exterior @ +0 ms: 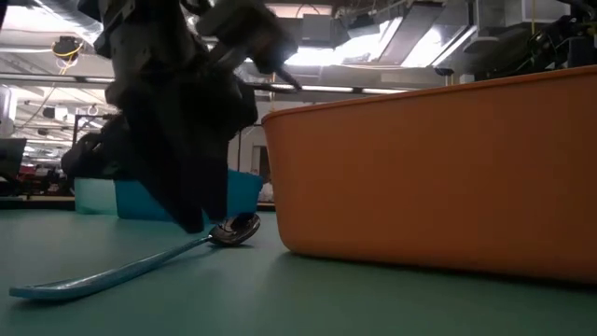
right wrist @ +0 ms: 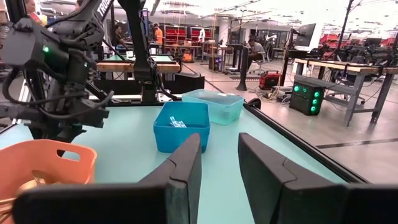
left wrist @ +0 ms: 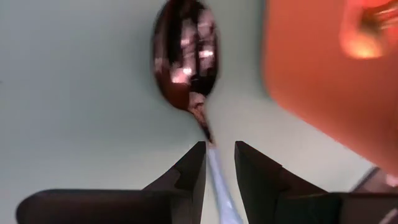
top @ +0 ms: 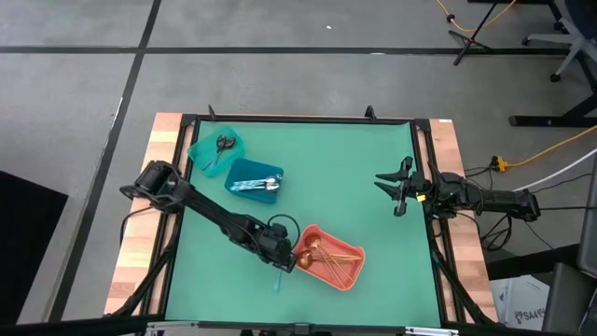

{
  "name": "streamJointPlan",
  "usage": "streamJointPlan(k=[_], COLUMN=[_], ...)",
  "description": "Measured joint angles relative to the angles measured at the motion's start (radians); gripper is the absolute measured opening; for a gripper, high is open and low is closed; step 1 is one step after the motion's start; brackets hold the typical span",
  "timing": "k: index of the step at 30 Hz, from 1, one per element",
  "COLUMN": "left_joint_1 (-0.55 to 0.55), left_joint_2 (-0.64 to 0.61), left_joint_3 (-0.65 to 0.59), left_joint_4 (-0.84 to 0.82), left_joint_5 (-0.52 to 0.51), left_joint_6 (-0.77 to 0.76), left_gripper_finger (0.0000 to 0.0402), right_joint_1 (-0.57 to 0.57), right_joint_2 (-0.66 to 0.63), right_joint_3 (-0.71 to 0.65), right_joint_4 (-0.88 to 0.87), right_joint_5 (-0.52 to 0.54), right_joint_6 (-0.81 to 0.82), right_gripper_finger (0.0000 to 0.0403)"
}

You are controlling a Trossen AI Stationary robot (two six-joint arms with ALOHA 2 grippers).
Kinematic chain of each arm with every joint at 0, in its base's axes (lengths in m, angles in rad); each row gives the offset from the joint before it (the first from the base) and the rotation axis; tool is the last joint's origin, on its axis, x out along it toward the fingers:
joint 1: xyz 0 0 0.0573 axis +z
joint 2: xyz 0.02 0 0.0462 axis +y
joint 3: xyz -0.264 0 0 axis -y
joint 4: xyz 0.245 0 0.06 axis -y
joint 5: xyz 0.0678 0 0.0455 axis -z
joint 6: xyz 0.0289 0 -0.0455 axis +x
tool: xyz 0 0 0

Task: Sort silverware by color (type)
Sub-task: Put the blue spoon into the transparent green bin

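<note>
My left gripper (left wrist: pixel 219 165) straddles the light-blue-handled dark-bowled spoon (left wrist: pixel 186 56), fingers apart, ungripped; closing off-centre could flick it away.

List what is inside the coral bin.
In the coral bin, the high view shows copper-gold utensils: at least two round bowls near the left gripper and several thin handles lying across the floor. The bin's near wall hides everything in the low view, and an exact count cannot be made.

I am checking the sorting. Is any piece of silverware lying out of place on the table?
Yes. One spoon with a light-blue handle lies on the green mat, outside the orange bin, while the other pieces sit in bins. The left hand is over its handle, fingers open on either side. The right hand waits at the table's right edge.
</note>
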Motion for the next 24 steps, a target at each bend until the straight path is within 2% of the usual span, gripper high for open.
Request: streamJointPlan(k=[7,24], left_joint_1=[0.0,0.0], left_joint_2=[0.049,0.054], left_joint_3=[0.002,0.002], left_joint_4=[0.045,0.043], left_joint_5=[0.005,0.015], left_joint_6=[0.0,-0.019], left_gripper_finger=[0.0079,0.0079], right_joint_1=[0.0,0.0], right_joint_2=[0.0,0.0], right_joint_3=[0.0,0.0], right_joint_4=[0.0,0.0], right_joint_5=[0.0,0.0], right_joint_6=[0.0,0.0], right_gripper_finger=[0.0097,0.0097])
